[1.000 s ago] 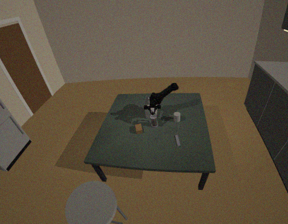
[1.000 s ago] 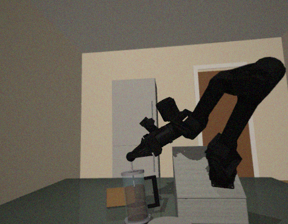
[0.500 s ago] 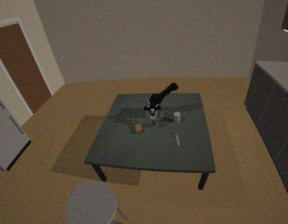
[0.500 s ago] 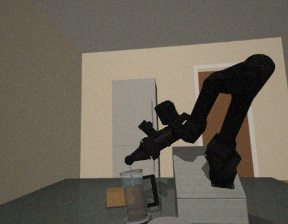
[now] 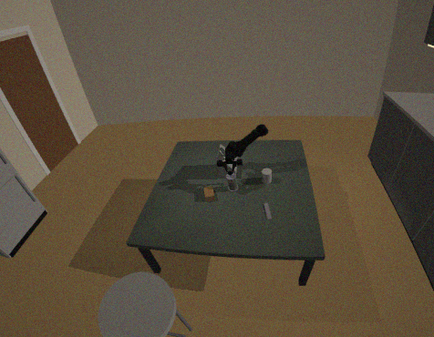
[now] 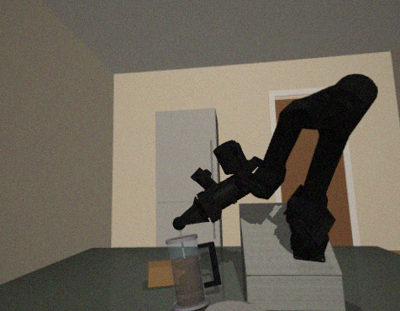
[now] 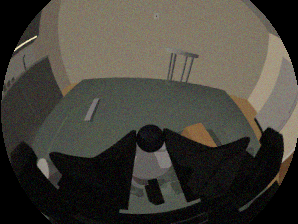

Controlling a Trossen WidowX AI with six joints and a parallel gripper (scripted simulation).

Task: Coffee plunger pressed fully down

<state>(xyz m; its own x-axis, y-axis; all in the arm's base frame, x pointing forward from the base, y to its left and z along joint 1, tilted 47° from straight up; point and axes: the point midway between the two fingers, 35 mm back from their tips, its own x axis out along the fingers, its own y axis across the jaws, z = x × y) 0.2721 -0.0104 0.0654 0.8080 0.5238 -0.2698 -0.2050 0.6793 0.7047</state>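
Plunger knob (image 7: 149,137) sits pinched between my two dark fingers, so my gripper (image 6: 179,223) is closed on it, the round black ball showing between the finger tips in the wrist view. From the side, my gripper angles down and to the left, with the knob just above the lid of the coffee press (image 6: 187,271) and only a short piece of thin rod (image 6: 183,237) showing between them. The press leans to the left on the green table (image 5: 230,228), its glass body filled with dark brown liquid in the lower part and its black handle (image 6: 212,265) pointing to the right in the side view. My arm (image 6: 321,139) rises behind me from a pale grey block (image 6: 287,260) on the table, bends high, and comes down toward the press. From above, the press (image 5: 232,182) is near the middle of the table, under my wrist. A small brown block (image 5: 209,193) lies just beside it on one side, a white cylinder (image 5: 266,175) stands near it on the other, and a thin grey bar (image 5: 267,210) lies farther toward the table's front edge, well apart from the press. A round grey stool (image 5: 138,306) stands on the floor off the table's front corner.
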